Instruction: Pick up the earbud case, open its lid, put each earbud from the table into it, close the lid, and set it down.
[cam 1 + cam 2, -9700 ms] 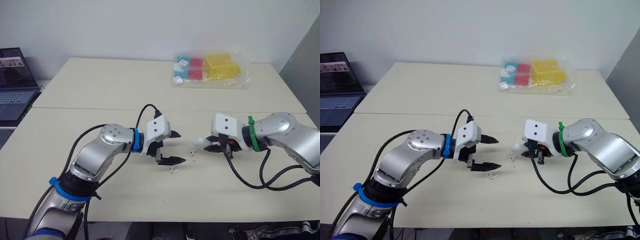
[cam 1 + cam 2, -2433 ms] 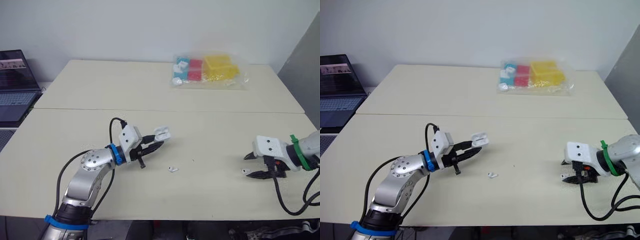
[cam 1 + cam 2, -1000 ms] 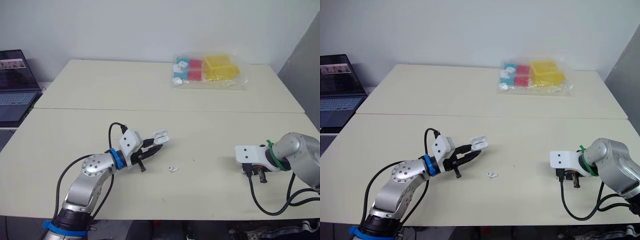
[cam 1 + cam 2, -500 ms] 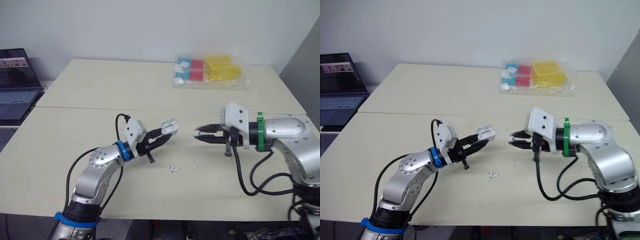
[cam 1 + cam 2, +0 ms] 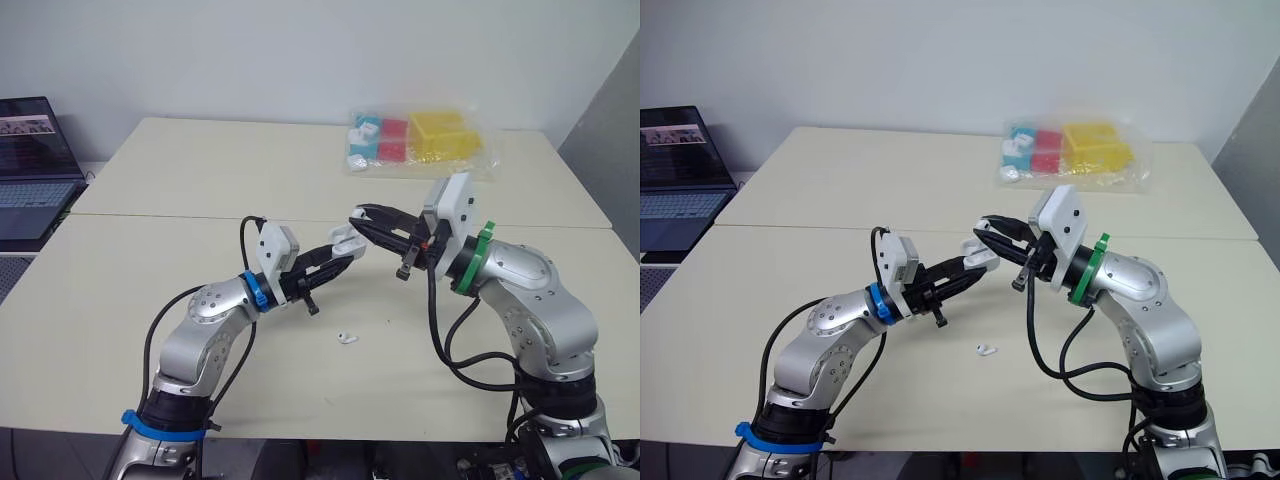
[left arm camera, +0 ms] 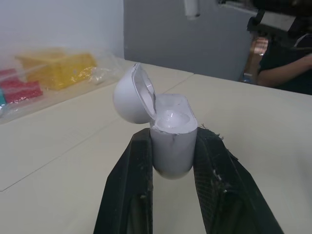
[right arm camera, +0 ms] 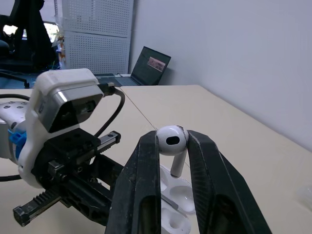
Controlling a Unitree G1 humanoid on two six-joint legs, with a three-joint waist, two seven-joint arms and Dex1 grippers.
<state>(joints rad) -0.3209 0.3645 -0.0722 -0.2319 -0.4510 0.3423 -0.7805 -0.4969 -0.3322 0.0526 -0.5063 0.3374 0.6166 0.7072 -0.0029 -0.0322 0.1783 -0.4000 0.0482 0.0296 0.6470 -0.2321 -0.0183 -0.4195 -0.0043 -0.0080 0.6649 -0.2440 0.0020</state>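
My left gripper (image 5: 335, 258) is shut on the white earbud case (image 6: 171, 141), held up off the table with its lid (image 6: 133, 95) swung open. My right gripper (image 7: 171, 146) is shut on a white earbud (image 7: 172, 144), stem pointing down, just above the case's open wells (image 7: 176, 199). In the head views the right gripper (image 5: 365, 222) meets the case (image 5: 346, 240) from the right, over the middle of the table. A second white earbud (image 5: 346, 338) lies on the table below the two grippers.
A clear bag of coloured blocks (image 5: 418, 140) lies at the table's far side. An open laptop (image 5: 32, 166) sits on a stand at the left. A seam (image 5: 150, 216) runs across the cream tabletop.
My right gripper has swung up from low at the right and come left to the case with the earbud. The left gripper has raised the open case a little and moved it right.
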